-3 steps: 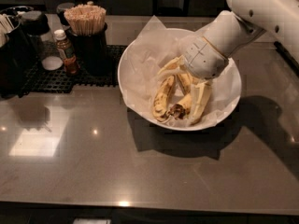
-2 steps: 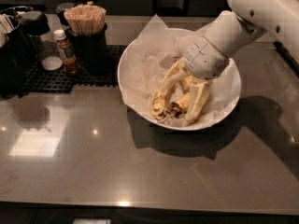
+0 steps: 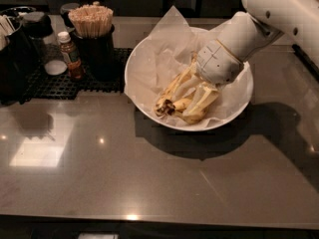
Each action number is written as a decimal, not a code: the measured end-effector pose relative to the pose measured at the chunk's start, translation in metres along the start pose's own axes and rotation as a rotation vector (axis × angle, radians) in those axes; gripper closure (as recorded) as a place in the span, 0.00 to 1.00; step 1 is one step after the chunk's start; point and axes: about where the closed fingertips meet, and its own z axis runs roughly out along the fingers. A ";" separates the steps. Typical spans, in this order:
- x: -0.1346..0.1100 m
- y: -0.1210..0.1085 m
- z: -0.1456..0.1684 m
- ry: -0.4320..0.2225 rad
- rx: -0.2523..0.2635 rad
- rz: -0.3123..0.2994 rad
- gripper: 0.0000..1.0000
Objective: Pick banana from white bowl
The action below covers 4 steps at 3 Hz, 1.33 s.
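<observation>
The white bowl stands at the back middle of the dark counter, lined with crumpled white paper. Several yellow bananas lie in a heap in its middle. The long curved banana runs from under the wrist down-left to dark ends near the bowl's front. A second banana lies to its right. My gripper reaches in from the upper right and is down among the bananas, touching them. Its white wrist hides the bananas' upper ends.
A black cup of wooden sticks and a small brown bottle stand on a black mat left of the bowl. Dark containers stand at the far left. The bowl casts a shadow to the front right.
The gripper has stayed down among the bananas in the bowl; the bananas look slightly shifted, as does the paper, and the gripper has closed.
</observation>
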 end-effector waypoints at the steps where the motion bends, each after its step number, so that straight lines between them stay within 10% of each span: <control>1: 0.000 -0.001 0.000 0.001 0.003 0.000 1.00; 4: -0.046 0.002 -0.060 0.066 0.218 -0.089 1.00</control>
